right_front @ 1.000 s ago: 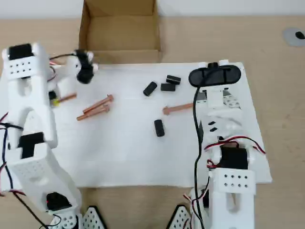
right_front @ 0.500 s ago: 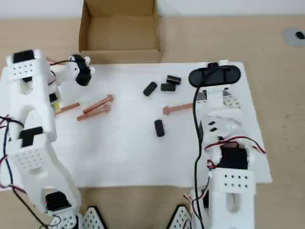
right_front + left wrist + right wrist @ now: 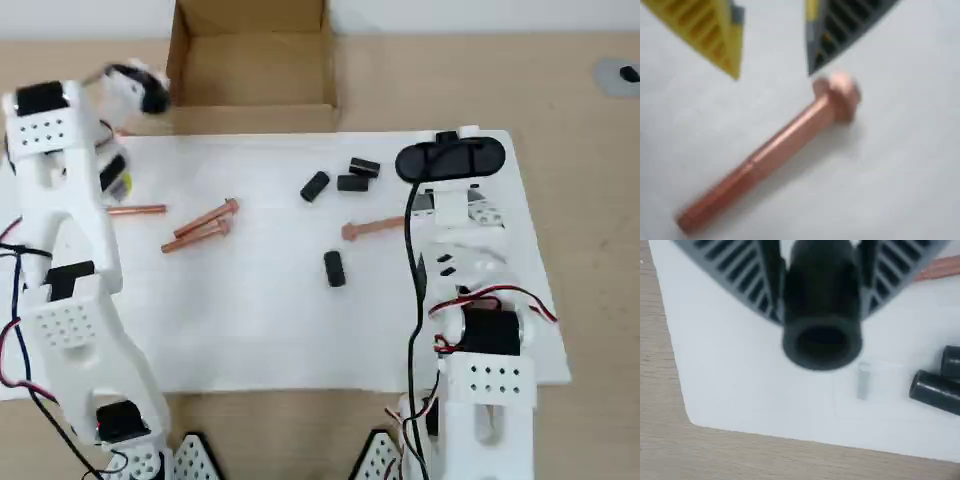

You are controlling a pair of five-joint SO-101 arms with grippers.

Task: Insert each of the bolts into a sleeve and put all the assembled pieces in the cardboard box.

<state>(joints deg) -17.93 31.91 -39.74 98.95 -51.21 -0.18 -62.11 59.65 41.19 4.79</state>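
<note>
The open-topped cardboard box stands at the far edge of the surface. Four copper flanged bolts lie flat on the white sheet: a lone bolt near the left edge, a slanted pair of bolts side by side, and a fourth bolt right of centre. Three black sleeves cluster together — first sleeve, second sleeve, third sleeve — with a fourth sleeve apart, nearer me. A fifth sleeve sits clamped in my right end effector, bore showing.
</note>
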